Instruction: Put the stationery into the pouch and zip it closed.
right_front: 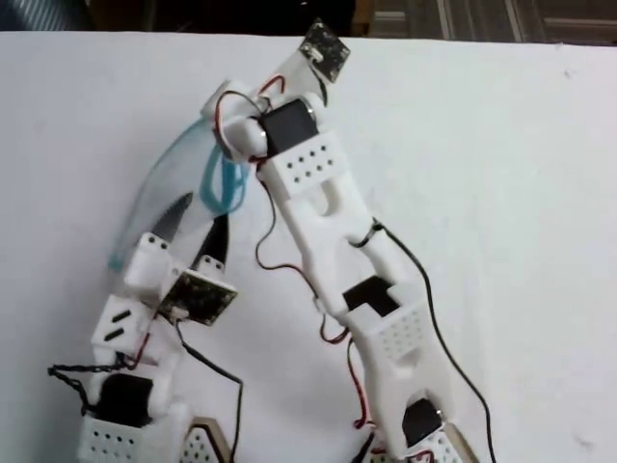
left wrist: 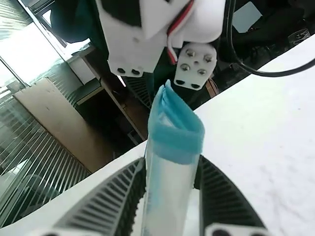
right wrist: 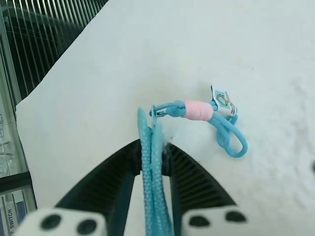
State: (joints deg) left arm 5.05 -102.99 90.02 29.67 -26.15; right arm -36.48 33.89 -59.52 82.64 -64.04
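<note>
The pouch (right_front: 162, 188) is translucent with a light blue zipper edge and lies curved on the white table (right_front: 501, 193). My left gripper (right_front: 204, 214) is open at one end of it; in the left wrist view the pouch (left wrist: 175, 135) stands between the parted black fingers (left wrist: 118, 196). My right gripper (right wrist: 153, 146) is shut on the blue zipper edge (right wrist: 152, 196) at the other end. Just beyond it lies the zipper pull (right wrist: 197, 109) with a pink sleeve and a blue cord loop (right wrist: 231, 140). I cannot tell what is inside the pouch.
The right arm (right_front: 328, 222) stretches diagonally across the middle of the table, with black and red cables (right_front: 434, 318) trailing along it. The table's far edge (right_front: 463, 40) runs along the top. Open white surface lies to the right.
</note>
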